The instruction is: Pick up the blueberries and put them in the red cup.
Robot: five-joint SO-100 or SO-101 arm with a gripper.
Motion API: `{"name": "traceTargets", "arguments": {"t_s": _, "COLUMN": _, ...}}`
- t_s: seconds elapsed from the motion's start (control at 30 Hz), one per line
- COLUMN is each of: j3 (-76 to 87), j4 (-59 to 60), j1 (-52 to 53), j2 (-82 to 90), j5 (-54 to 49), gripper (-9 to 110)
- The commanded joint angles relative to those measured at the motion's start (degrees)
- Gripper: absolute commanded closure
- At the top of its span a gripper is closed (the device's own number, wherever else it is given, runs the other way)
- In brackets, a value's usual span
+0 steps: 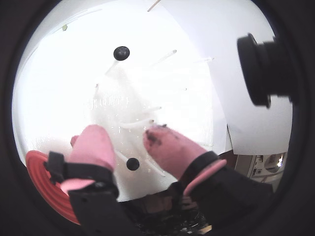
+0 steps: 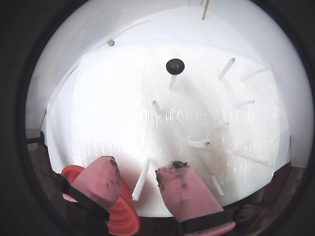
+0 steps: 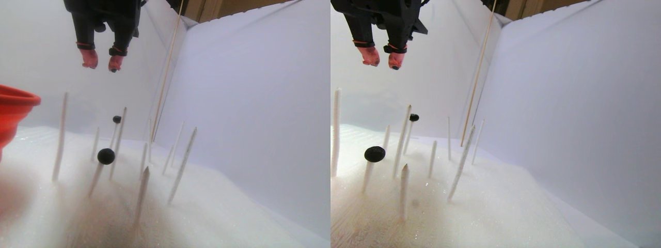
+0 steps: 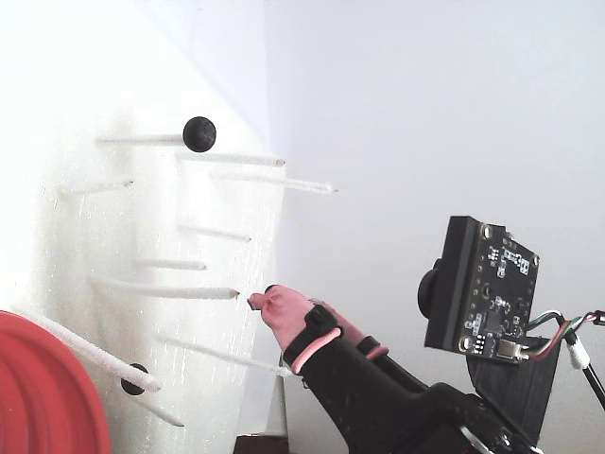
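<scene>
Two blueberries show, each a small black ball on the tip of a white stick. One (image 1: 121, 53) stands far ahead of the gripper and also shows in the other wrist view (image 2: 174, 66). The other (image 1: 133, 164) lies below the gap between the fingers, well apart from them. Both appear in the stereo pair view (image 3: 106, 156) (image 3: 117, 119) and in the fixed view (image 4: 198, 133) (image 4: 134, 378). The red cup (image 1: 42, 182) (image 2: 115, 211) (image 3: 13, 111) (image 4: 43, 397) shows in part beside the left finger. My gripper (image 1: 123, 135) (image 2: 140, 167) (image 3: 101, 61) is open and empty, high above the foam.
Several thin white sticks (image 3: 182, 157) rise from the white foam base (image 2: 123, 113). White walls (image 3: 248, 103) enclose it, with a thin wooden skewer (image 3: 168, 67) in the corner. A camera module (image 4: 482, 288) (image 1: 263, 64) rides beside the gripper.
</scene>
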Motion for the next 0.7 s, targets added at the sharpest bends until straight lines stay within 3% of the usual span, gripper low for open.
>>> {"name": "traceTargets", "arguments": {"t_s": 0.0, "j3": -6.2, "j4": -2.2, "j1": 2.1, "j2": -0.6, "j5": 0.4, "gripper": 87}}
{"name": "traceTargets", "arguments": {"t_s": 0.67, "j3": -11.3, "j4": -9.0, "j1": 4.9, "j2": -11.5, "j5": 2.1, "gripper": 85}}
